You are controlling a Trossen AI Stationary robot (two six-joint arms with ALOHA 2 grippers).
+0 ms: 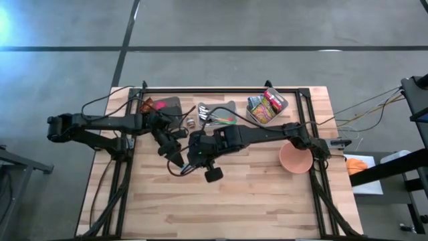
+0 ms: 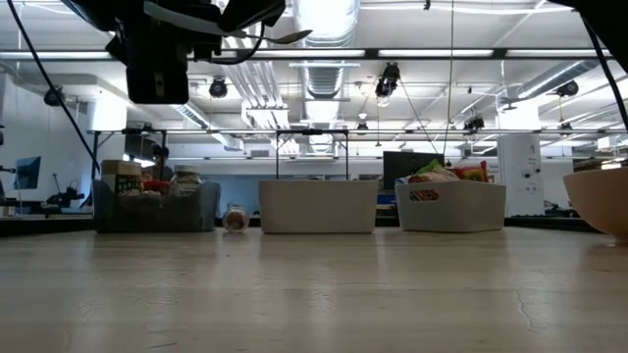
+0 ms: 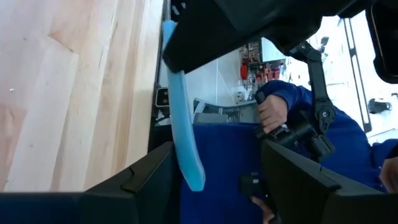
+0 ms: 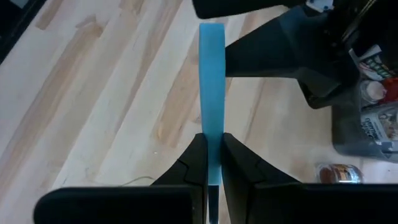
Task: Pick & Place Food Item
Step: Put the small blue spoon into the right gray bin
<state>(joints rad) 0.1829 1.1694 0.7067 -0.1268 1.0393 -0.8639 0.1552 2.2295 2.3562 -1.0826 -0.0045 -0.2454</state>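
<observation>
Blue strip (image 4: pixel 211 93), flat and narrow, stands pinched at its lower end between the fingers of the right gripper (image 4: pixel 211 142), which are closed tight on it. Nothing shows whether it is really food. It rises straight out of that grip, above the table (image 4: pixel 99 106), toward the dark body of the other arm.

The left gripper (image 3: pixel 216 144) is right against the right one near the middle of the table. Its fingers stand well apart, and the strip (image 3: pixel 183 118) runs through the gap close to one finger (image 3: pixel 152 171) and clear of the other. I cannot tell whether it touches the near finger, but the left holds nothing.

The step in hand looks like a hand-over in mid-air, with the right arm gripping and the left open around the strip. Next, I judge, the left must close evenly on the strip and take it, since a sideways nudge could twist it in the right's thin pinch. Once the right lets go, the left could then carry it to a set-down spot, perhaps the bowl (image 1: pixel 294 159) at the right edge, though the task names no place.

Farther out, along the back of the table, sit a dark tray (image 1: pixel 166 105), a small jar (image 1: pixel 190 122), a light tray (image 1: pixel 217 114) with utensils and a bin (image 1: pixel 267 106) of packets. Beyond the table edge, the left wrist view shows a person's hand (image 3: pixel 272 112) in a blue sleeve on a control handle.
</observation>
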